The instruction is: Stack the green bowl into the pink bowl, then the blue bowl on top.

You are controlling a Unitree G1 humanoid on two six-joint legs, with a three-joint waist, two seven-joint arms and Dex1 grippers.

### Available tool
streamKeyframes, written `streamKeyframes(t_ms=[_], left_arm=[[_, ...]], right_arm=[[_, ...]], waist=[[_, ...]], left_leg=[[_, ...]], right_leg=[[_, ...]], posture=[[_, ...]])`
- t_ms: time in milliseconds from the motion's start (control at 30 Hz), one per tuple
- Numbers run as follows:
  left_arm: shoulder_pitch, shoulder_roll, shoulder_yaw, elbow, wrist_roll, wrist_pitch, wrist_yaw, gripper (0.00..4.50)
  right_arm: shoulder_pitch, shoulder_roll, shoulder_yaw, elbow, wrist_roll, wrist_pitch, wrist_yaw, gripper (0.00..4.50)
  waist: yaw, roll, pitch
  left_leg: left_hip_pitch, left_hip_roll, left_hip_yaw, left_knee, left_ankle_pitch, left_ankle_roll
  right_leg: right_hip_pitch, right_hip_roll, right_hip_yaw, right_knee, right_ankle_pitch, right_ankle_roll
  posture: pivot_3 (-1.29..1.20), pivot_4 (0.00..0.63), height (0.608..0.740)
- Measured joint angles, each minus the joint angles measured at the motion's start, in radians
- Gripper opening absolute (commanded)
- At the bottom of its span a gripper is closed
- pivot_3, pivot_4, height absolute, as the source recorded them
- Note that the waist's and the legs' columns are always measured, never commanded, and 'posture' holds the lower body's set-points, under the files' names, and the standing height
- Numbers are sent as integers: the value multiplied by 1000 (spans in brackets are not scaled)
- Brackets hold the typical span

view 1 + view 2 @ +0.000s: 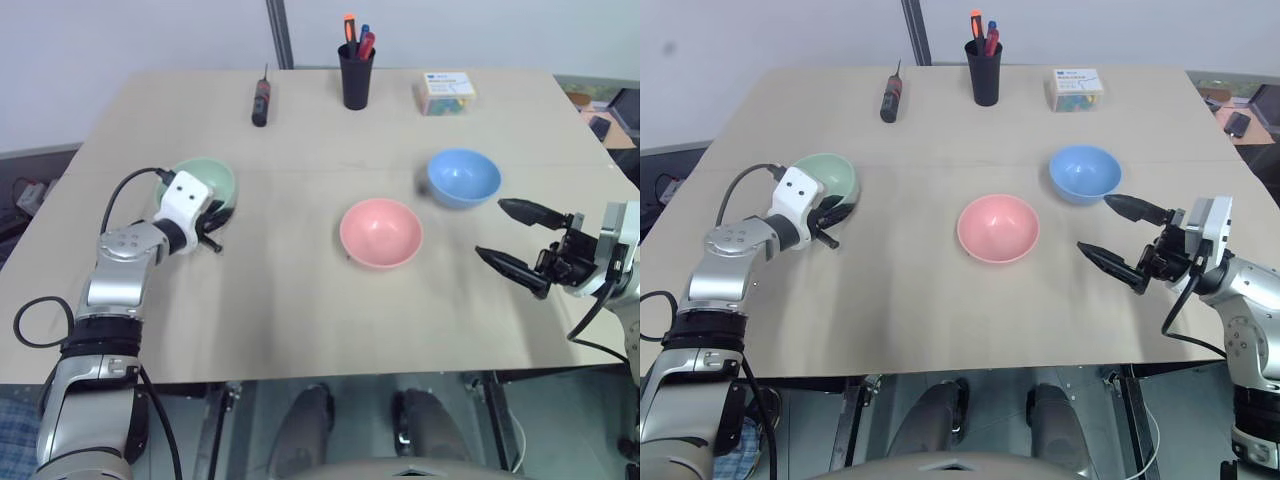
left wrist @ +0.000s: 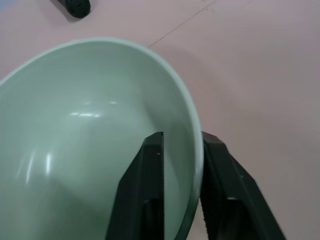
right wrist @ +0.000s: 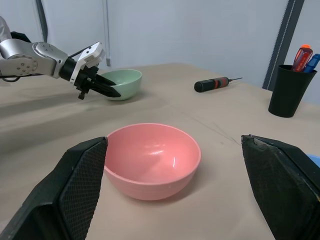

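Stacking has barely begun on the tan table: all three bowls sit apart and none is nested yet. The left gripper is closing on the near rim of the green bowl, one finger inside the wall and one outside, at the table's left side; the bowl appears to rest on the surface, not yet lifted. The pink bowl waits empty at the centre, and the blue bowl stands just beyond it to the right. The right gripper hovers near the blue bowl with its fingers spread wide, holding nothing. Left to do, by this view: carry green into pink, then set blue on top.
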Motion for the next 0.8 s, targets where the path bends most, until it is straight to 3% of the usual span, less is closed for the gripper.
streamKeyframes(t_ms=[400, 800], left_arm=[[-27, 3, -18, -17, -1, 14, -67, 48], [-136, -66, -211, -362, -41, 24, -313, 48]], right_arm=[[7, 0, 0, 10, 1, -13, 15, 4500], [4, 0, 12, 35, -2, -35, 24, 4500]], waist=[[1, 0, 0], [0, 0, 0]], left_leg=[[0, 0, 0, 1, 0, 0], [-1, 0, 0, 4, 0, 0]], right_leg=[[0, 0, 0, 1, 0, 0], [0, 0, 0, 1, 0, 0]], posture=[[0, 150, 740], [0, 150, 740]])
